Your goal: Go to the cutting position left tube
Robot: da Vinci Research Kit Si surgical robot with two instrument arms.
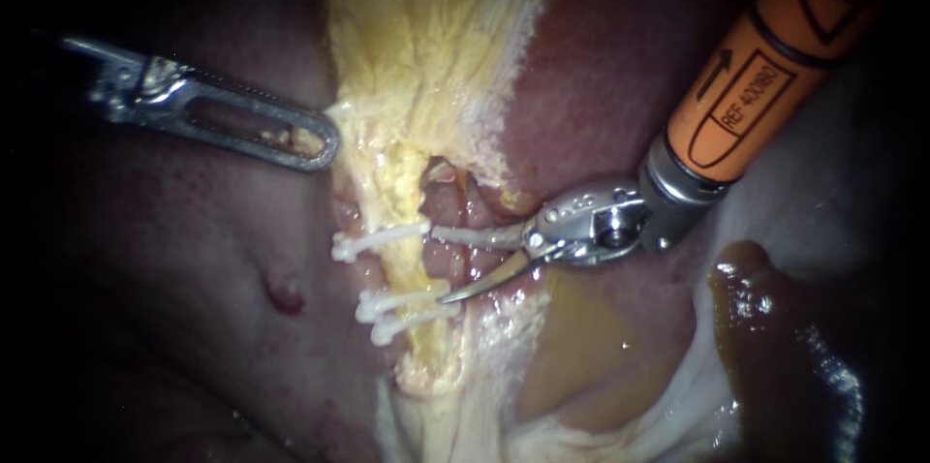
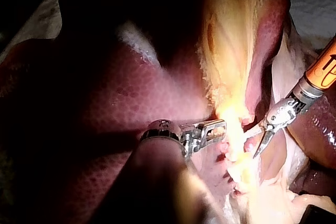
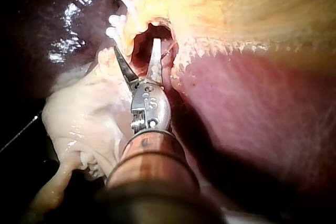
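Right instrument (image 1: 438, 265) — tool wide open, gripping nothing — left tube (image 1: 412, 267) at its blade tips, between clips (image 1: 378, 242).

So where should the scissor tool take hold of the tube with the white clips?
Probably the bare stretch of the tube between the upper clip and the lower two clips, coming from the right, where the right tool sits, jaws open. The tube runs upright there, so jaws cross it squarely.
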